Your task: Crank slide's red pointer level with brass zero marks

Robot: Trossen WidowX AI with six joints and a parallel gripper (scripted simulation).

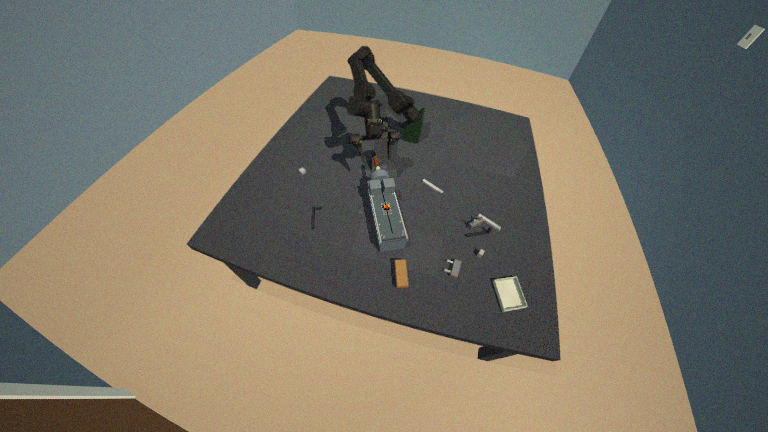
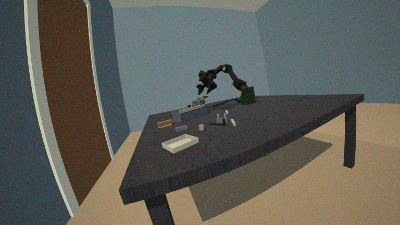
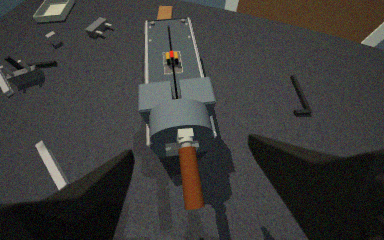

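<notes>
The blue-grey machine [image 1: 393, 244] [image 2: 190, 114] [image 3: 157, 40] stands on the table with a long slot along its top. Its red pointer [image 3: 172, 54] [image 1: 386, 207] sits at the slot between two yellow brass marks [image 3: 168, 59]; in the wrist view the red looks close to level, perhaps slightly toward the far end, but I cannot tell exactly. The orange-brown crank handle [image 1: 376, 162] [image 2: 205, 96] [image 3: 191, 180] sticks out from the round hub at the near end. My gripper [image 1: 376, 160] [image 2: 203, 92] [image 3: 192, 147] is wide open and empty. Its fingers are above the handle, one on either side, apart from it.
An orange block [image 1: 400, 273] [image 2: 164, 123] [image 3: 165, 12] lies beyond the machine's far end. A white bar [image 1: 432, 185] [image 3: 51, 165] and a black L-shaped piece [image 1: 313, 218] [image 3: 300, 95] lie on opposite sides. A grey two-pegged piece [image 1: 454, 267] [image 3: 95, 26] and a pale tray [image 2: 174, 150] are farther off.
</notes>
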